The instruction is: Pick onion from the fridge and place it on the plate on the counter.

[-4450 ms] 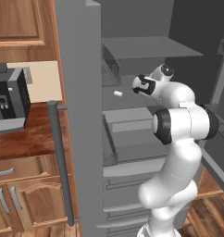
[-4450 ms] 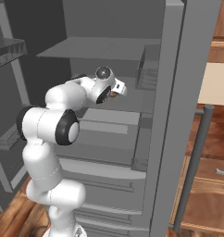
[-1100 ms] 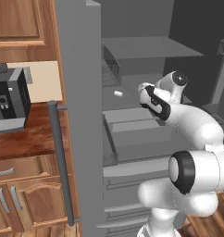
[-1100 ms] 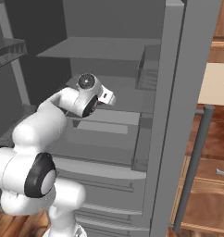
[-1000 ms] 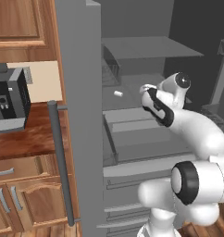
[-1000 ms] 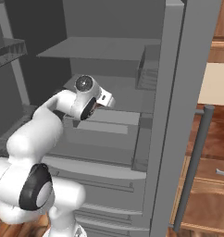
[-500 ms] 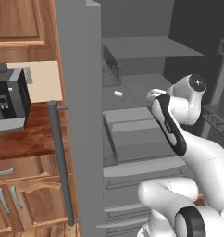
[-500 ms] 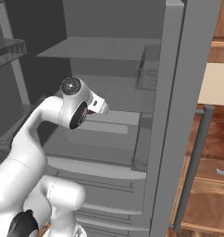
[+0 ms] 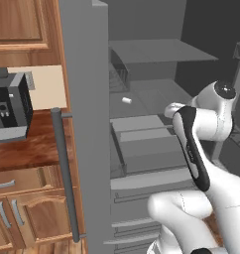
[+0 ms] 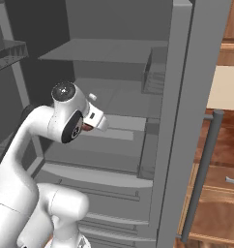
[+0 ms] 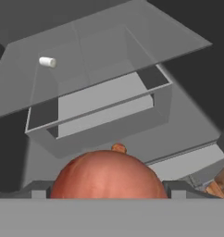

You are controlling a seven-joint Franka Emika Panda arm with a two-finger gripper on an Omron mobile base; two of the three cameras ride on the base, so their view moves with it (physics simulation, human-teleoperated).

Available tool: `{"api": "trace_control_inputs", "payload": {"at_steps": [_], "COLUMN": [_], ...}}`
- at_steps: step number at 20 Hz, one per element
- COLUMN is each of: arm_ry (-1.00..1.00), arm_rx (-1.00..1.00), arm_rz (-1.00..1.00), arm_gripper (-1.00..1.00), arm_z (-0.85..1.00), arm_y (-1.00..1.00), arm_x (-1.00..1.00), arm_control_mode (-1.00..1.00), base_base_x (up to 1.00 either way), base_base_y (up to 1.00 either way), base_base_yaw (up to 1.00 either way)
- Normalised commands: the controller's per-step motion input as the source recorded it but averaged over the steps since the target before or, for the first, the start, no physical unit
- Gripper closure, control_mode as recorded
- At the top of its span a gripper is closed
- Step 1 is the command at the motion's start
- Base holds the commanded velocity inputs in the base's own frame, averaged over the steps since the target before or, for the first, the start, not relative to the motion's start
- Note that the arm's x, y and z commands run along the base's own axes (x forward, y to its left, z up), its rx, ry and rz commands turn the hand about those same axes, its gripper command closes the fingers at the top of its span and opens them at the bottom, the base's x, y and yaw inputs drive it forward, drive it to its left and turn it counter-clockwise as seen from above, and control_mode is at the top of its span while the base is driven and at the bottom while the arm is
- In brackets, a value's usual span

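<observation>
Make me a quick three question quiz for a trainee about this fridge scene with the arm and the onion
1. True or false: the onion sits between the pincer fingertips.
2. What small white thing lies on the fridge shelf? A) stub B) cup C) egg
3. Fill in: the coffee machine stands on the ____ left of the fridge.

Key: 1 true; 2 A, the stub; 3 counter.

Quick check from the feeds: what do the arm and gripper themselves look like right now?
A glossy white arm of rounded segments, with dark joint bands and a grey round cap at the top joint. The gripper has two small dark finger tips. No cables visible, just a few small markings.
</observation>
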Motion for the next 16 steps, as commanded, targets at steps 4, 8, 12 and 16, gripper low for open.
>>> {"api": "trace_control_inputs", "payload": {"at_steps": [4, 8, 12, 16], "arm_ry": [0.11, 0.01, 0.00, 0.00], "arm_rx": [0.00, 0.00, 0.00, 0.00], "arm_rz": [0.00, 0.00, 0.00, 0.00], "arm_gripper": [1.00, 1.00, 1.00, 1.00], "arm_z": [0.00, 0.00, 0.00, 0.00], "arm_y": [0.00, 0.00, 0.00, 0.00], "arm_x": [-0.50, -0.44, -0.32, -0.27], "arm_control_mode": [-1.00, -1.00, -1.00, -1.00], "base_base_x": [0.00, 0.00, 0.00, 0.00], "base_base_y": [0.00, 0.00, 0.00, 0.00], "base_base_yaw": [0.00, 0.00, 0.00, 0.00]}}
